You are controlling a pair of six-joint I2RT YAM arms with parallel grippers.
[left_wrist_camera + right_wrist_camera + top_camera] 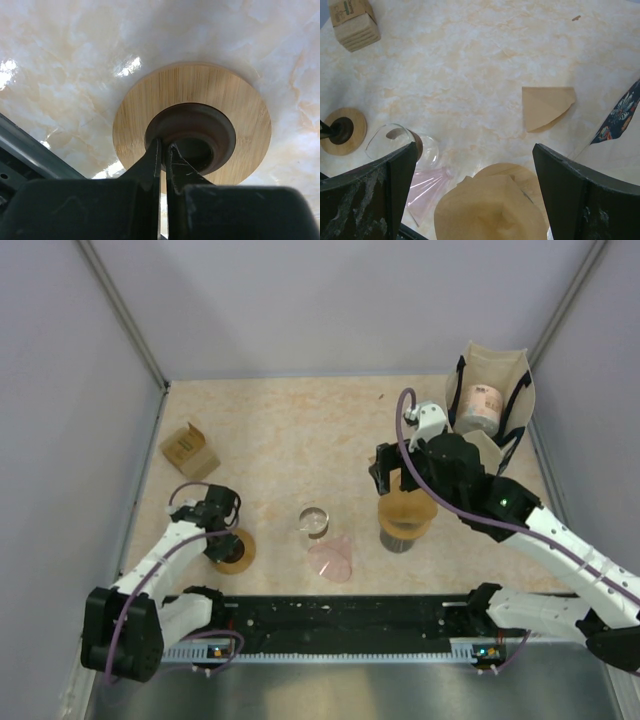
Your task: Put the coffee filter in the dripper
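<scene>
The brown paper coffee filter [492, 212] stood opened into a wide-mouthed cone with a wavy, slightly crumpled rim. It sat right of the table's middle, directly under the right gripper [474, 146], whose fingers were spread wide to either side above it. The top view showed what that wrist camera could not: the paper rested on top of a dark upright vessel [397, 538]. Only the right wrist view showed a second filter [547, 106], brown and folded flat into a fan shape, lying on the cream marbled tabletop [470, 60] beyond the open one; from above, the arm hid it. On the left, the left gripper [164, 147] had its fingers almost pressed together, pinching the rim of the dark brown collar [220, 125] at the centre of a round bamboo disc [240, 105] that lay flat on the table. That pinch could be seen only in the left wrist view, since the top view showed just the gripper over the disc. Between the disc and the filter were a clear glass cup [314, 520] and, just beside it, a pink translucent cone [330, 560] lying on its side. A small cardboard box [190, 452] sat at the far left, and a cream tote bag [500, 355] stood in the far right corner.
</scene>
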